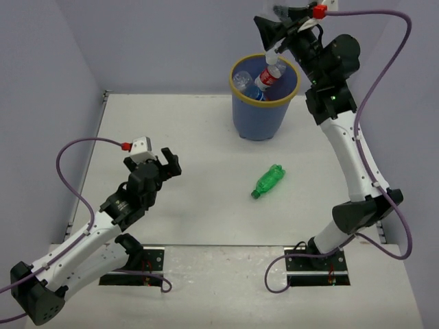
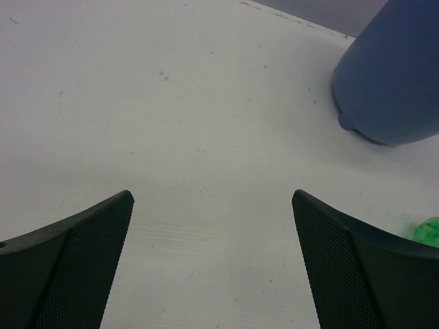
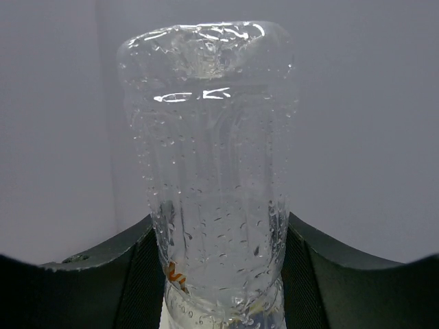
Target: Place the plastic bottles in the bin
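The blue bin (image 1: 260, 113) with a yellow rim stands at the back of the table. A clear bottle (image 1: 241, 81) and a red-labelled bottle (image 1: 269, 77) lie inside it. My right gripper (image 1: 278, 26) is high above the bin's far rim, shut on a clear bottle (image 3: 216, 164) wet with droplets, base pointing away toward the wall. A green bottle (image 1: 267, 181) lies on its side on the table in front of the bin; its edge shows in the left wrist view (image 2: 429, 231). My left gripper (image 1: 168, 164) is open and empty over bare table, well left of the green bottle.
The white table (image 1: 192, 137) meets lilac walls at the back and left. The bin's lower wall (image 2: 391, 75) shows at the upper right of the left wrist view. Purple cables loop beside both arms.
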Available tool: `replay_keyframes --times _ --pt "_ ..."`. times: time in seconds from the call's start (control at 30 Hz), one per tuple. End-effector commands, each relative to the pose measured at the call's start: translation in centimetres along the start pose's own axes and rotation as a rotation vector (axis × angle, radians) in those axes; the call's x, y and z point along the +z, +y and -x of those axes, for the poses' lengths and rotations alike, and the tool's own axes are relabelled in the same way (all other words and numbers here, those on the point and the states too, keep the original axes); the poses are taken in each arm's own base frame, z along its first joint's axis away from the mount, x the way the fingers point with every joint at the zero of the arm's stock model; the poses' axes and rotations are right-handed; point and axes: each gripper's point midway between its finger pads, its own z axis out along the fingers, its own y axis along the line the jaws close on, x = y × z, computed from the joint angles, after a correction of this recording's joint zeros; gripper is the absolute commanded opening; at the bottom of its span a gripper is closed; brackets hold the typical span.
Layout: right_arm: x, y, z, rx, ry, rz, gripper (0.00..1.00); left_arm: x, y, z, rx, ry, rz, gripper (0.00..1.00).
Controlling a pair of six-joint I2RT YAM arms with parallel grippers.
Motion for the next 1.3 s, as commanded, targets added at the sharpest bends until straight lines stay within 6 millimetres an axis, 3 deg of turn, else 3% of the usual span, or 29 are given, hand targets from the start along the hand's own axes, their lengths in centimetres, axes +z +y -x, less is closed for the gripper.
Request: replay_keyframes --times 0.0,0.07,0.27,0.4,0.43,0.57,0.63,0.8,0.83,0.97,1.1,1.2,1.27 --pt "0.4 -3.8 -11.1 0.238 0.197 -0.117 0.36 0.3 -0.4 0.8 -0.013 -0.033 -0.008 1.0" --pt "-0.2 -5.4 -14.8 0.27 0.258 -0.167 0.4 0.4 -0.3 0.7 -0.007 -0.029 -0.002 1.0" --pt "-1.5 -7.3 -22.6 0.326 0.387 -0.226 0.53 0.5 -0.4 0.6 -0.001 -0.022 -0.004 1.0" --pt "-2.4 -8.1 -25.1 0.324 0.424 -0.271 0.75 0.5 -0.5 0.5 0.003 -0.015 -0.009 1.0" --pt "-2.6 -8.2 -25.2 0.315 0.427 -0.276 0.82 0.5 -0.5 0.5 0.004 -0.015 -0.01 1.0" --pt "-3.1 -8.6 -24.1 0.282 0.416 -0.304 0.91 0.6 -0.6 0.4 0.006 -0.012 -0.012 1.0" --pt "-3.4 -8.8 -22.5 0.252 0.393 -0.319 0.98 0.6 -0.7 0.4 0.01 -0.009 -0.014 1.0" --pt "-4.9 -8.3 -18.9 0.214 0.359 -0.334 0.99 0.7 -0.8 0.3 0.011 -0.003 -0.015 1.0" --pt "-5.3 -8.3 -17.0 0.215 0.33 -0.351 0.99 0.7 -0.9 0.3 0.011 -0.002 -0.018 1.0" --pt "-8.5 -8.1 -14.3 0.268 0.278 -0.455 0.99 0.6 -1.0 0.3 0.009 0.0 -0.024 1.0" --pt "-12.9 -6.4 -12.8 0.325 0.285 -0.501 0.99 0.6 -1.2 0.3 0.005 -0.002 -0.036 1.0" --pt "-16.9 -4.3 -14.6 0.362 0.362 -0.511 0.99 0.7 -1.4 0.2 0.004 0.003 -0.042 1.0" --pt "-20.6 -4.1 -16.3 0.419 0.445 -0.638 0.99 0.7 -1.4 0.2 0.003 0.005 -0.043 1.0"
